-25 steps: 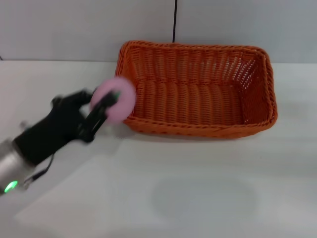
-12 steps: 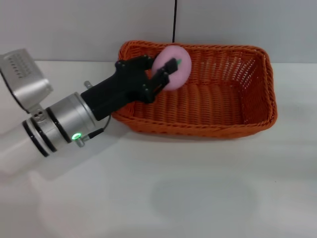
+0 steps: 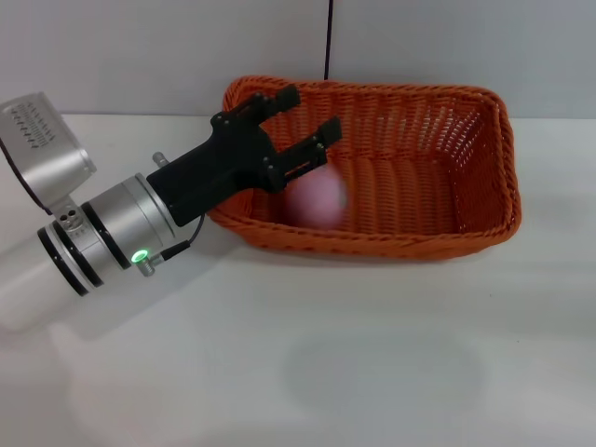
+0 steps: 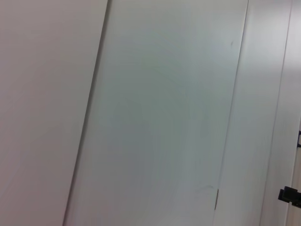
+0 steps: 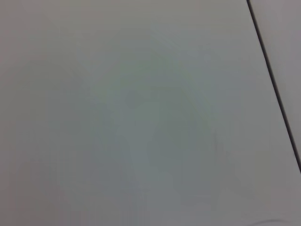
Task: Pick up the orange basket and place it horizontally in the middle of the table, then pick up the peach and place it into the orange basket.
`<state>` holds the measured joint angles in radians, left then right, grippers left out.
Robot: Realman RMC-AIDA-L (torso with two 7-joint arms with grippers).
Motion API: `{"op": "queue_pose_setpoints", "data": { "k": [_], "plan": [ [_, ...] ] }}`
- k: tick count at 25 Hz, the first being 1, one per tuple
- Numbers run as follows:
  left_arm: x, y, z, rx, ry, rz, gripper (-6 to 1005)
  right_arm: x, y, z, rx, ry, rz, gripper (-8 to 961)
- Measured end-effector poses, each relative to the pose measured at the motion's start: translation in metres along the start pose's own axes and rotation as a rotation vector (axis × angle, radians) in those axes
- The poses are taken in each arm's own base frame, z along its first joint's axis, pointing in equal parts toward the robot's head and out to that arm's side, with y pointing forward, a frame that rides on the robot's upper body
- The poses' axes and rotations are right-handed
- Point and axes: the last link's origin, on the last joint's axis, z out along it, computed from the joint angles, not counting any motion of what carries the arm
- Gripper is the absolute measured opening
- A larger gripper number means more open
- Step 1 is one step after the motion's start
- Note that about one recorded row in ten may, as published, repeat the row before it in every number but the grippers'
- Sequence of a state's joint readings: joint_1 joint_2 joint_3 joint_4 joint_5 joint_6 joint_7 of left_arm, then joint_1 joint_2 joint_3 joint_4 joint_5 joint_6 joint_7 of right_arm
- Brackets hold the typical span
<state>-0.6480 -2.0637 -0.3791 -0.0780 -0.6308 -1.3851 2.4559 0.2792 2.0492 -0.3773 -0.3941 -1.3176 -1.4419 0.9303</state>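
With our left gripper (image 3: pixel 300 119) spread wide and empty above the left part of the orange basket (image 3: pixel 475 177), which lies lengthwise at the back of the table (image 3: pixel 372 354), we see the peach (image 3: pixel 317 200) inside, below the fingers, presumably released.

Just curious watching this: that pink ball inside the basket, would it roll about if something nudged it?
Probably. The peach looks round and smooth, so it likely rolls easily. The orange basket has raised woven sides that should stop it. It seems light: the open left gripper just above carried it with two thin fingers.
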Motion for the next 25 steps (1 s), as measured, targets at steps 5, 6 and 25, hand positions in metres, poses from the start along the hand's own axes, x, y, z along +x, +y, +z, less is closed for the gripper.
{"op": "queue_pose_setpoints", "data": {
  "k": [5, 6, 25],
  "plan": [
    [0.001, 0.0, -0.007, 0.008, 0.025, 0.008, 793, 0.0, 0.0, 0.001, 0.005, -0.008, 0.004, 484],
    [0.002, 0.001, -0.011, 0.014, 0.041, 0.019, 844, -0.001, 0.0, 0.0, 0.015, -0.014, 0.007, 484],
    [0.019, -0.024, -0.144, 0.734, 0.435, 0.245, 847, 0.012, -0.026, -0.057, 0.43, -0.171, -0.013, 484]
  ]
}}
